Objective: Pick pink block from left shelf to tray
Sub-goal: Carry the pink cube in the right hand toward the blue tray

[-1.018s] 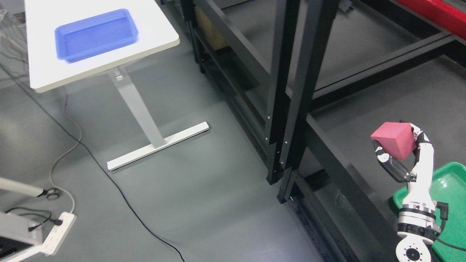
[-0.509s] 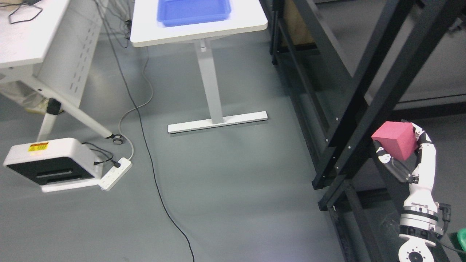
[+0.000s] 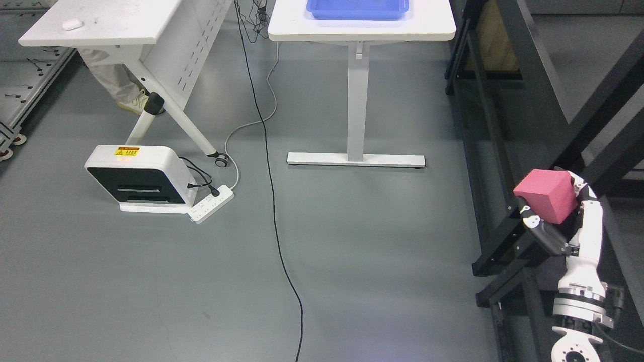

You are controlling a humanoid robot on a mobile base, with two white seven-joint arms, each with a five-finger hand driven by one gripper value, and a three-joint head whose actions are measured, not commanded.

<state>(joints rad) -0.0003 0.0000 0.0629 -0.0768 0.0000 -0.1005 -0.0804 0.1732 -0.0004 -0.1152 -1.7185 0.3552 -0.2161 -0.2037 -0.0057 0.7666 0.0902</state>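
Observation:
My right hand (image 3: 556, 211) rises from the lower right corner and is shut on the pink block (image 3: 546, 195), holding it up in the air beside the black shelf frame (image 3: 508, 151). The block is a pink cube, tilted, with fingers (image 3: 536, 226) curled under and behind it. The blue tray (image 3: 358, 9) lies on the small white table (image 3: 362, 27) at the top centre, far ahead of the hand; only its near part shows. My left arm is out of sight.
A black cable (image 3: 274, 201) runs down the grey floor. A white power strip (image 3: 211, 203) and a white-and-black box (image 3: 138, 178) sit at left. A folding white desk (image 3: 115, 25) stands at upper left, with a person's shoe (image 3: 133, 103) beneath it. The table's foot (image 3: 356, 161) crosses the floor.
The whole picture has swung, so the camera has turned: table and blue tray shifted right to top centre, the shelf slid to the right edge. The hand keeps the pink block at the same spot.

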